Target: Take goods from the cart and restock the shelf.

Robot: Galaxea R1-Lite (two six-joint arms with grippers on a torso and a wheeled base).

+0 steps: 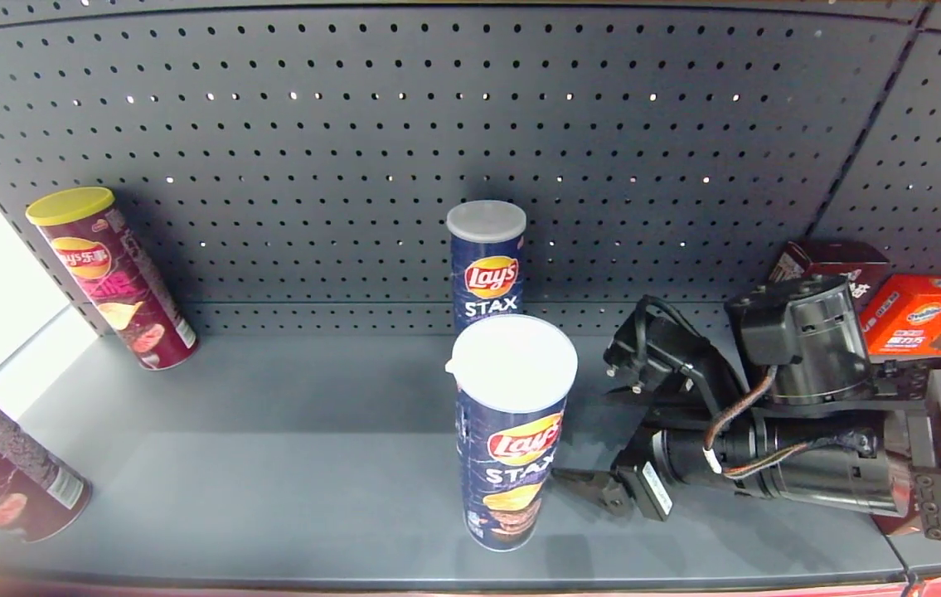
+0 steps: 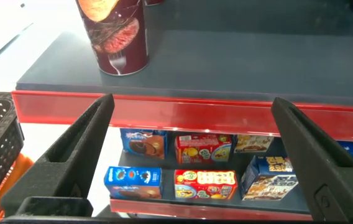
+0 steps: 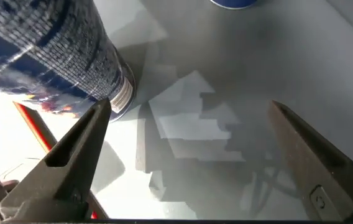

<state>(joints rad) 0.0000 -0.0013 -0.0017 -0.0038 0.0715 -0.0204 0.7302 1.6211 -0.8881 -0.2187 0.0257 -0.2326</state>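
The right arm is matte black, built of stubby cylinders and boxy housings. A braided orange-brown cable loops along it, a white label sits near the wrist, and small screws dot its bracket. Its jaws are dark tapered wedges.

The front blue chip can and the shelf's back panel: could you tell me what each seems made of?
The front blue chip can looks like a paperboard tube with a glossy printed wrap, given its soft sheen; its lid seems matte whitish plastic. The back panel looks like matte, dark grey painted sheet metal, with regular punched holes letting light through.
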